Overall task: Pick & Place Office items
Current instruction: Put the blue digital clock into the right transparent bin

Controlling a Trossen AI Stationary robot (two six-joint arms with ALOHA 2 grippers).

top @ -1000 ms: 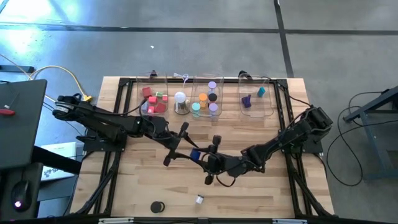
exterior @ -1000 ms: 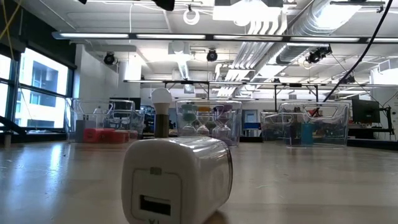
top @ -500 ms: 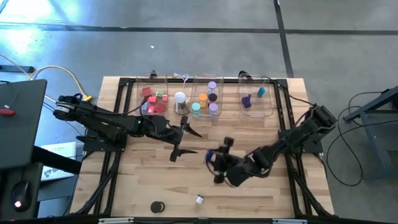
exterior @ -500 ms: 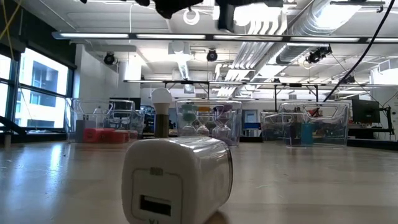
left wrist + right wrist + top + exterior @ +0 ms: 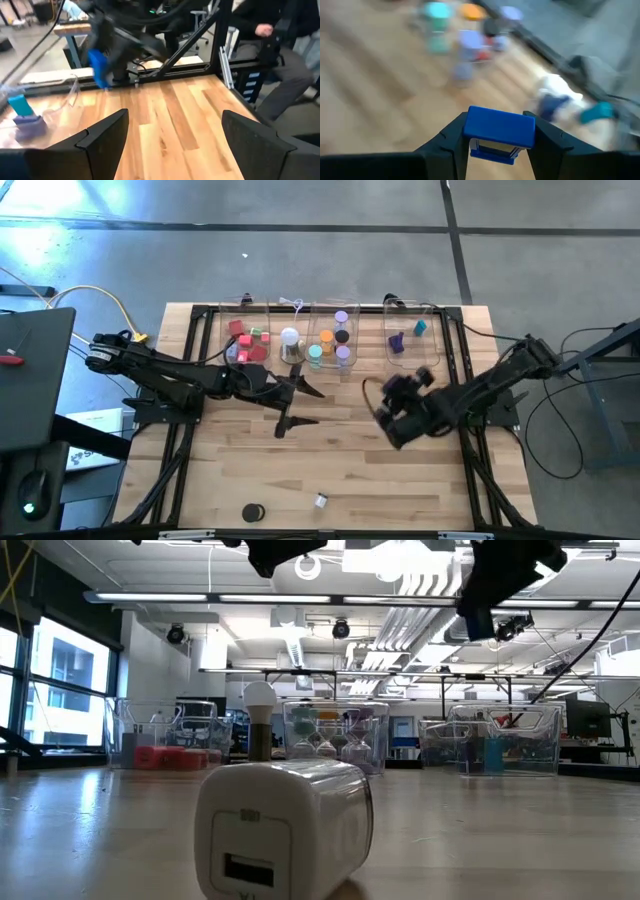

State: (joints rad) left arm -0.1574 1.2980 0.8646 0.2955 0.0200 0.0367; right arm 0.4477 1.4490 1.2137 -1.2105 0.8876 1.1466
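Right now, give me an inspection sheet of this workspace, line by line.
Surface: wooden table, mostly bare in front.
Job's things: blue block held in the right gripper; coloured pieces sorted in three clear bins along the far edge; black disc and small white piece lie loose near the front edge.
Clutter: white dome on a silvery base between bins.
Grippers: right gripper raised, shut on the block; left gripper open, empty.
Cables: yellow cable off the table's left side.
Surroundings: seated person beyond the table.
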